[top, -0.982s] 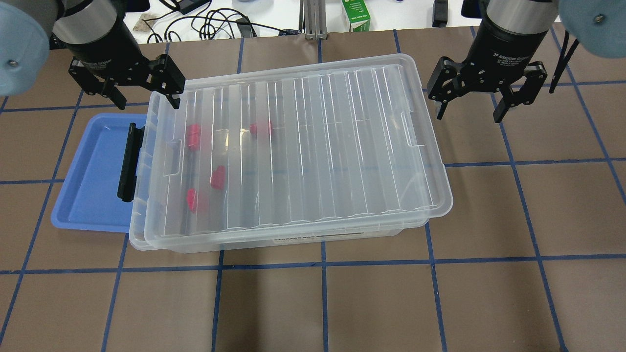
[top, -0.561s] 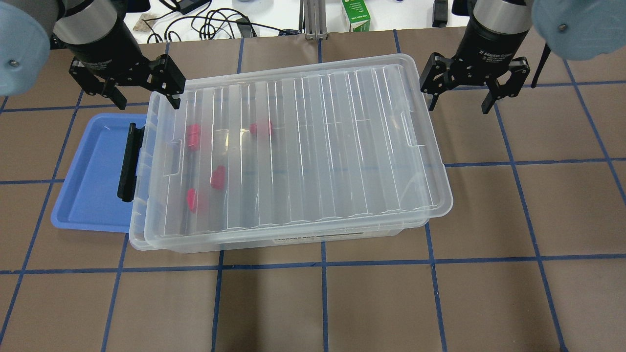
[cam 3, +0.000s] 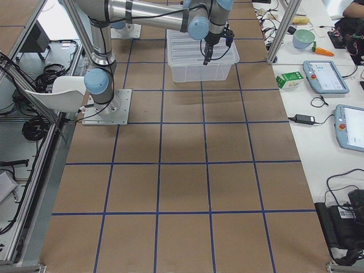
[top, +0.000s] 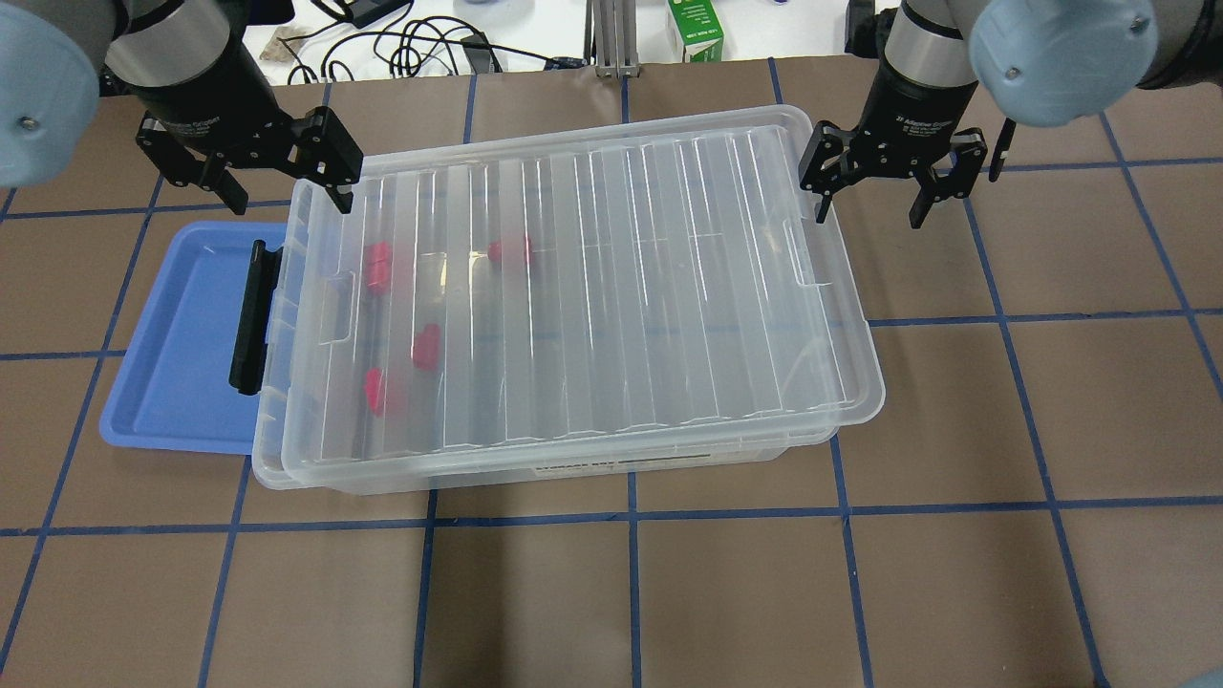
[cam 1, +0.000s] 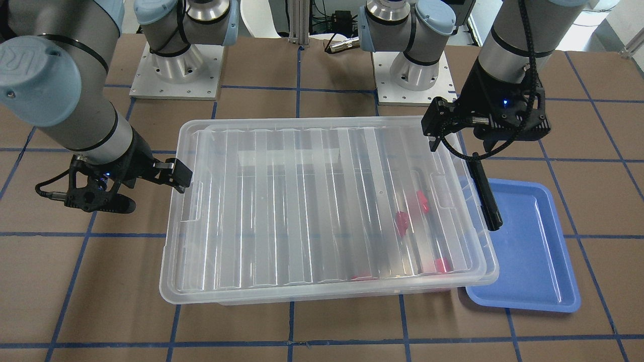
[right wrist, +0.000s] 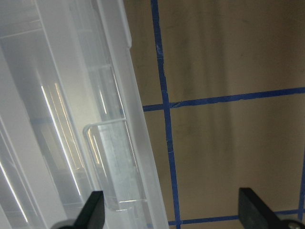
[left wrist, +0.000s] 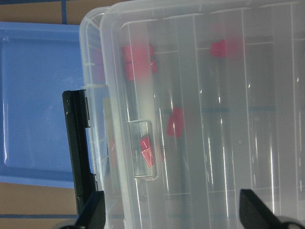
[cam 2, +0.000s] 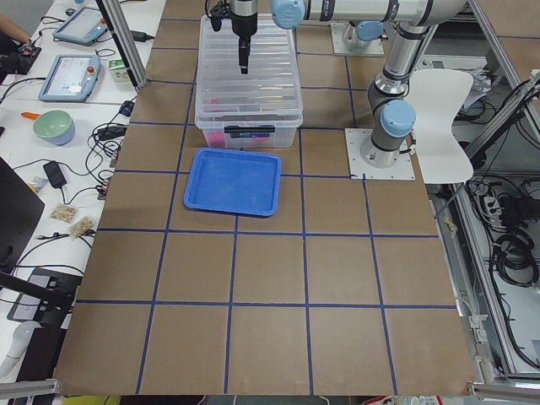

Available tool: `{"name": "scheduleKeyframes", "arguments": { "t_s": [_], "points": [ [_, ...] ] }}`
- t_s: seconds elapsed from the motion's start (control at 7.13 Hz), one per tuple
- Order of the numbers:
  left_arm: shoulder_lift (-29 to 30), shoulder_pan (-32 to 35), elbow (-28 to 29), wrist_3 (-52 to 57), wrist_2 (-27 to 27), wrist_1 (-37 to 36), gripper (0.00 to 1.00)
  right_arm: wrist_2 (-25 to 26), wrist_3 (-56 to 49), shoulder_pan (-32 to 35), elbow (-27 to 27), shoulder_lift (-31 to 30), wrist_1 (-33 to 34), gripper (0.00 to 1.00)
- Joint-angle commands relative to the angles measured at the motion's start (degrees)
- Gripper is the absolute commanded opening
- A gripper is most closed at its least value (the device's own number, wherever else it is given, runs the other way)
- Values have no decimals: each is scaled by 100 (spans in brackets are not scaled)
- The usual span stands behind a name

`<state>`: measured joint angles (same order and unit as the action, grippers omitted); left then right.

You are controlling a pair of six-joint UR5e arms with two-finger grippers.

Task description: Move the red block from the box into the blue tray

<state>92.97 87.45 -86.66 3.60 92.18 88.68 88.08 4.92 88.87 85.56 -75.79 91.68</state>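
The clear box (top: 573, 287) lies mid-table with its ribbed lid on. Several red blocks (top: 426, 346) lie inside at its left end, blurred through the lid, and they also show in the left wrist view (left wrist: 175, 123). The blue tray (top: 182, 344) sits on the table against the box's left end, partly under it. My left gripper (top: 287, 186) is open and empty above the box's left end. My right gripper (top: 869, 205) is open and empty at the box's right end, with one finger by the lid's rim.
The box's black latch (top: 250, 317) hangs open over the tray's edge. A lid handle cut-out (right wrist: 114, 167) lies under my right gripper. A green carton (top: 695, 29) and cables (top: 411, 43) lie beyond the table's far edge.
My right gripper has moved down and across to the box's right end. The left gripper, box and tray have not moved.
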Motion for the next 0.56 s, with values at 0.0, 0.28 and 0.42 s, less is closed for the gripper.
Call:
{"name": "scheduleKeyframes", "arguments": {
  "t_s": [0.0, 0.28, 0.42],
  "points": [
    [1, 0, 0, 0, 2, 0, 100, 33, -87, -1, 14, 213, 112, 100],
    [1, 0, 0, 0, -6, 0, 100, 183, -166, -19, 14, 406, 271, 100],
    [-7, 0, 0, 0, -7, 0, 100, 183, -210, -27, 14, 459, 271, 100]
  ]
}}
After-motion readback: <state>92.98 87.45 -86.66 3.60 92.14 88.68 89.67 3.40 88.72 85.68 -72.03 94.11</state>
